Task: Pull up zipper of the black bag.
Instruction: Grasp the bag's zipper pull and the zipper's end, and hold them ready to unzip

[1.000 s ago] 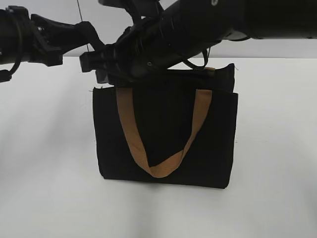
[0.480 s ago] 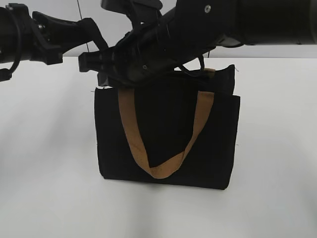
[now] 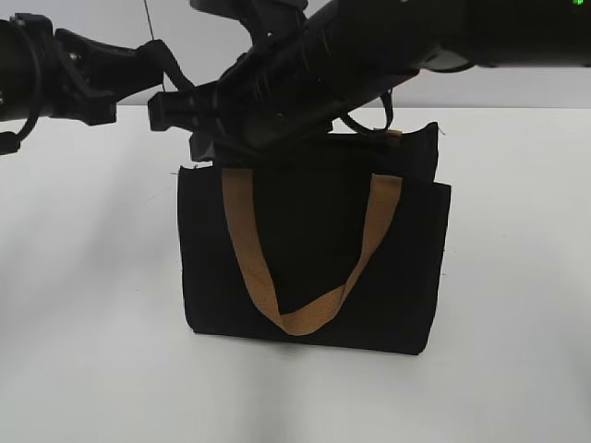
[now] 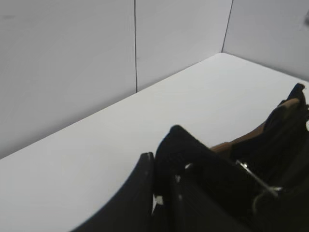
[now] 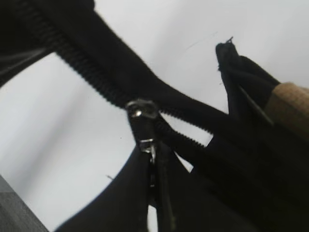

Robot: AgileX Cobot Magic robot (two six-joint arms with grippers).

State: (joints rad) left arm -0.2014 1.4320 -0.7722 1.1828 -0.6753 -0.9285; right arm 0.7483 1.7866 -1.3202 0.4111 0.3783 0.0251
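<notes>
The black bag (image 3: 314,249) stands upright on the white table, its tan handle (image 3: 305,318) hanging down the front. My right gripper (image 3: 189,129) reaches across from the upper right to the bag's top left. In the right wrist view its jaws (image 5: 157,193) are shut on the grey pull tab (image 5: 150,150) of the zipper (image 5: 141,112). The zip line (image 5: 96,77) is closed beyond the slider and split open behind it. My left gripper (image 3: 175,74) is at the bag's top left corner. Its jaws (image 4: 161,193) are shut on black bag fabric (image 4: 178,145).
The white table (image 3: 83,277) runs round the bag on all sides. A pale wall (image 4: 72,58) stands behind the table. The right arm's dark body (image 3: 443,37) hangs over the bag's top. The bag's far corner (image 5: 227,53) and a tan strap end (image 5: 292,104) show in the right wrist view.
The right arm has stayed over the bag's top and the bag has shifted slightly to the right. The right gripper has just closed on the zipper's pull tab; the left keeps its hold.
</notes>
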